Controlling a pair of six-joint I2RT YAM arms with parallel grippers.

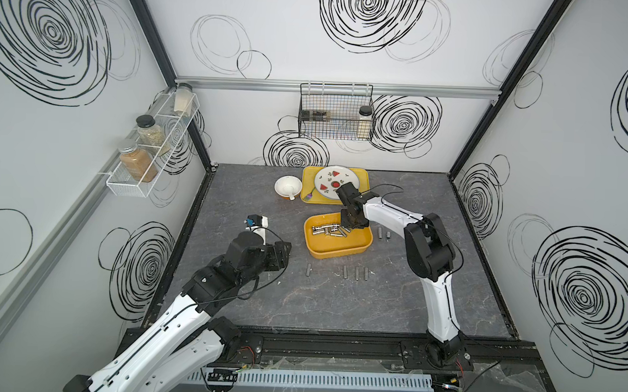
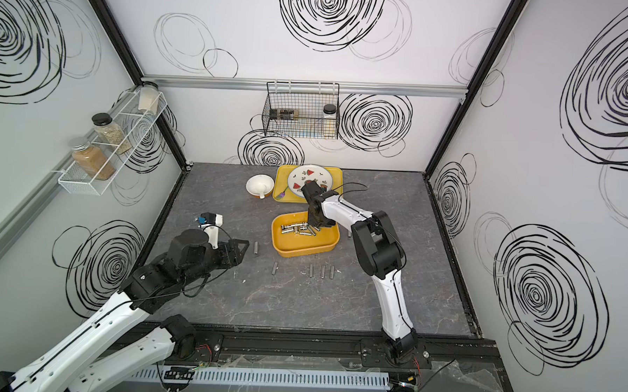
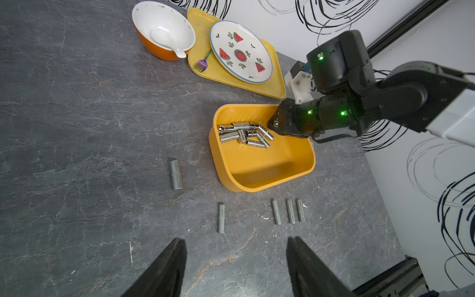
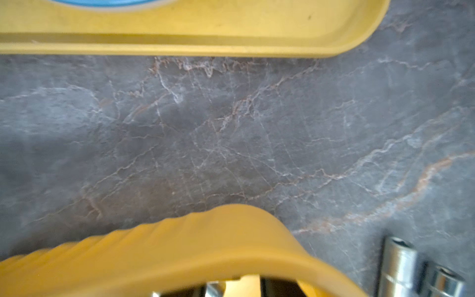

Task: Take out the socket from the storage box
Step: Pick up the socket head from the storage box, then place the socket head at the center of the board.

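Hanging at lower left in a top view, the left gripper [image 1: 279,255] stands released and empty, so the risk sits further right. The sockets [image 1: 331,231] lie tangled in the upper left of the storage box [image 1: 339,250], where a pinch could catch two or skid off chrome. Right of them, the right gripper [image 1: 348,225] dips steeply into the box's upper corner from a folded elbow; whether its jaws have clenched I cannot tell.
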